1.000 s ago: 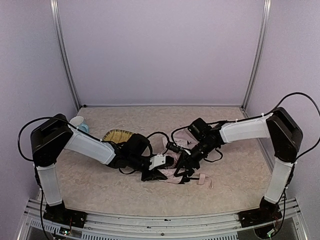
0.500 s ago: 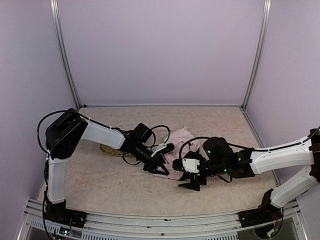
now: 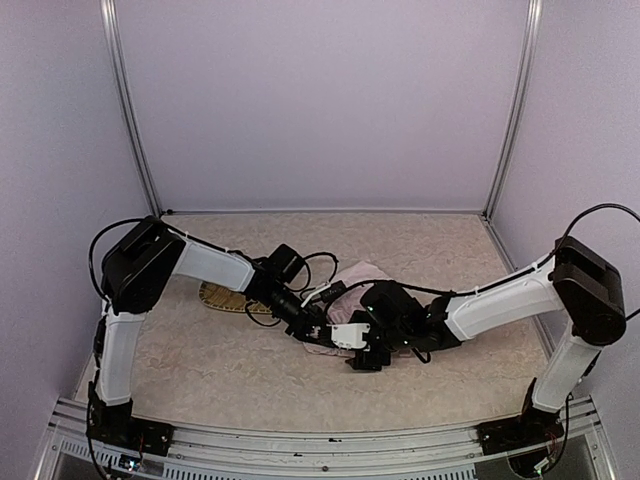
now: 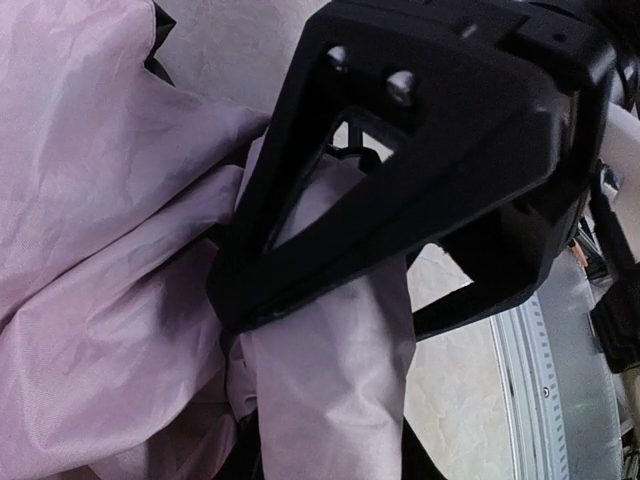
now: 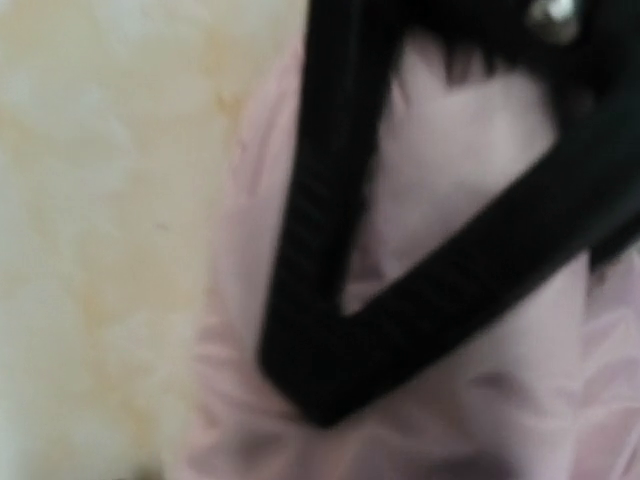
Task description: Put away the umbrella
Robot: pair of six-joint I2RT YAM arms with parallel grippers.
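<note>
The pale pink umbrella [image 3: 352, 278] lies crumpled in the middle of the table, mostly covered by both arms. My left gripper [image 3: 318, 328] is at its left side. In the left wrist view the gripper [image 4: 290, 330] is shut on a fold of the umbrella's fabric [image 4: 100, 250]. My right gripper [image 3: 362, 358] is at the umbrella's near edge. The right wrist view is blurred: one black finger [image 5: 310, 250] presses its tip into the pink fabric [image 5: 560, 400], and the other finger is hidden. The handle and strap are hidden.
A woven yellow straw mat [image 3: 222, 297] lies left of the umbrella, partly under my left arm. Black cables [image 3: 320, 262] loop over the table behind the grippers. Metal posts stand at the back corners, and a rail [image 3: 320, 432] runs along the near edge.
My right gripper has turned and come down onto the umbrella's near edge, and its elbow has risen. My left gripper has stayed nearly still on the fabric.
</note>
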